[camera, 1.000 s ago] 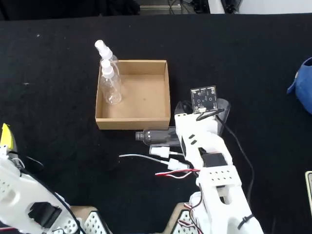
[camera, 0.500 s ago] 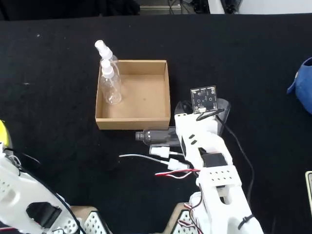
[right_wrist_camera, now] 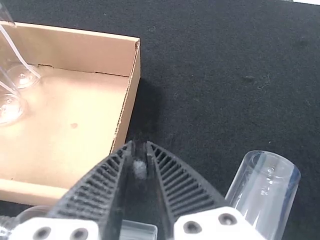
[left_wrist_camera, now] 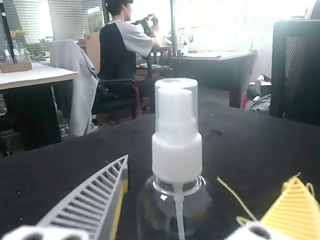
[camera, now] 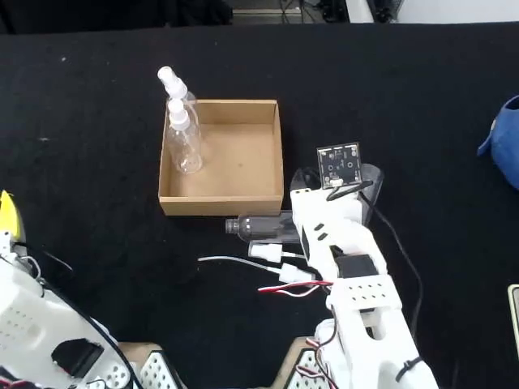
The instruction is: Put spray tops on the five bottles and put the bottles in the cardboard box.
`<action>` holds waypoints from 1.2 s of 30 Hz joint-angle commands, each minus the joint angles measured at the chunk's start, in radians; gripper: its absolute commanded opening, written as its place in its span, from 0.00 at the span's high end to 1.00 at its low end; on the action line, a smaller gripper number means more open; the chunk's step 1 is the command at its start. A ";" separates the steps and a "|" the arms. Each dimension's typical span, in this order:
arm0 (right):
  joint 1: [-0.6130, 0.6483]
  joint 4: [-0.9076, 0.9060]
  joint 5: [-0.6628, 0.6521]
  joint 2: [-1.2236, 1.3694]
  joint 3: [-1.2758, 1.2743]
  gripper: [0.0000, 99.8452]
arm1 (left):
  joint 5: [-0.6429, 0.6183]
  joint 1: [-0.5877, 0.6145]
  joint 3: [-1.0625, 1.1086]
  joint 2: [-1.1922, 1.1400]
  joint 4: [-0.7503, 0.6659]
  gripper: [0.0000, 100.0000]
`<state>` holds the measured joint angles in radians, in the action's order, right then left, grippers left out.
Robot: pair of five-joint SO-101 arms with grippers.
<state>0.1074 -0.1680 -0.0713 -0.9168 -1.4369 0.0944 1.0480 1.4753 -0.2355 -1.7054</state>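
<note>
Left pincer is open in front of 1 clear bottle with a white spray top. The right pincer, ribbed and nearly closed, grips nothing. The square cardboard box holds 2 capped bottles; 1 uncapped bottle lies at its near side.

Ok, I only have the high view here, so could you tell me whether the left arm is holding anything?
Observer: No, the left wrist view shows the left tool open in front of an upright bottle wearing a white spray top.
Operator: Thanks. Is the right tool open?
Observer: No, the right wrist view shows the right tool shut, tips just outside the cardboard box wall.
Operator: Anything beside it?
Observer: A clear bottle, close by; I cannot tell whether it has a top.
</note>
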 commanded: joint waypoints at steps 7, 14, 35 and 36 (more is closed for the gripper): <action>0.015 0.023 -0.006 -0.041 0.012 0.99 | 0.005 -0.013 -0.038 0.008 -0.031 0.67; 0.015 0.023 -0.006 -0.042 0.012 0.99 | 0.005 -0.010 -0.074 -0.094 -0.031 0.67; 0.015 0.023 -0.006 -0.042 0.012 0.99 | 0.006 -0.016 -0.088 -0.120 -0.031 0.96; 0.015 0.023 -0.006 -0.042 0.012 0.99 | 0.006 -0.018 -0.088 -0.120 -0.031 0.92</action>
<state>0.1074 -0.1680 -0.0713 -0.9168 -1.4369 0.0944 1.0464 1.4001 -0.3598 -1.7054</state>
